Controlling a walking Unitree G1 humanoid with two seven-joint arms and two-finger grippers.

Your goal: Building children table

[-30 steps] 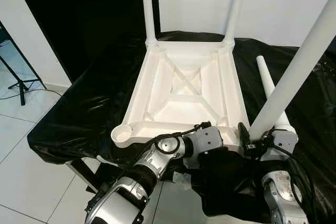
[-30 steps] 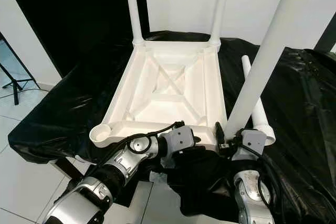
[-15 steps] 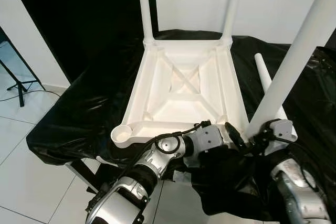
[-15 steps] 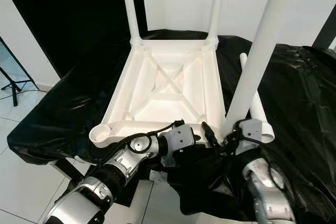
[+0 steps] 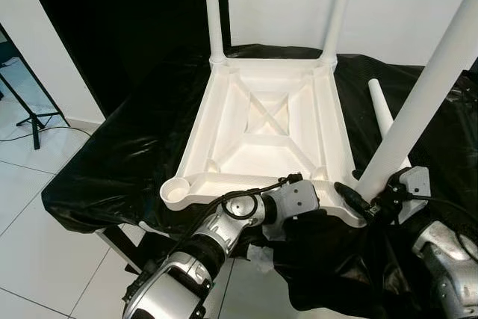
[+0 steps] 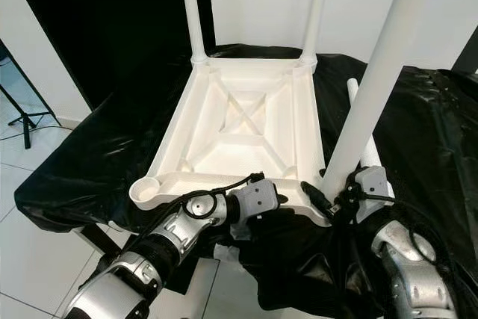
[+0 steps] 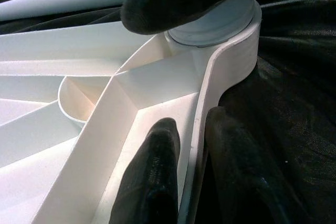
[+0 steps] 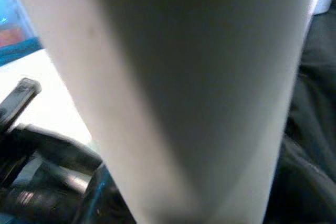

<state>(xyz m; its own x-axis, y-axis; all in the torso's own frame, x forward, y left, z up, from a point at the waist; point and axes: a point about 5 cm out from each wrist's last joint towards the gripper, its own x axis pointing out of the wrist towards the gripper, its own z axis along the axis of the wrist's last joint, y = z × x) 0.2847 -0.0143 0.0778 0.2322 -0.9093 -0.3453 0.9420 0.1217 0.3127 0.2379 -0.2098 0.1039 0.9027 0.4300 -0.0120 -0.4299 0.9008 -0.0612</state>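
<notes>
Table top (image 5: 265, 121): laid upside down on the black sheet (image 5: 119, 155); two white legs are fitted upright in the far corners.
Left gripper (image 7: 194, 145): closed on the near rim of the table top, one finger (image 7: 152, 171) inside the rim, the other outside it.
Right gripper (image 5: 358, 201): clamped around the base of a third leg (image 5: 426, 87), which is held at the near right corner socket, tilted to the right.
Spare leg (image 5: 382, 113): left lying on the sheet, beside the table top's right edge.

White tabletop (image 5: 261, 132) and legs (image 5: 418, 102) on glossy black cover (image 5: 127, 155).
</notes>
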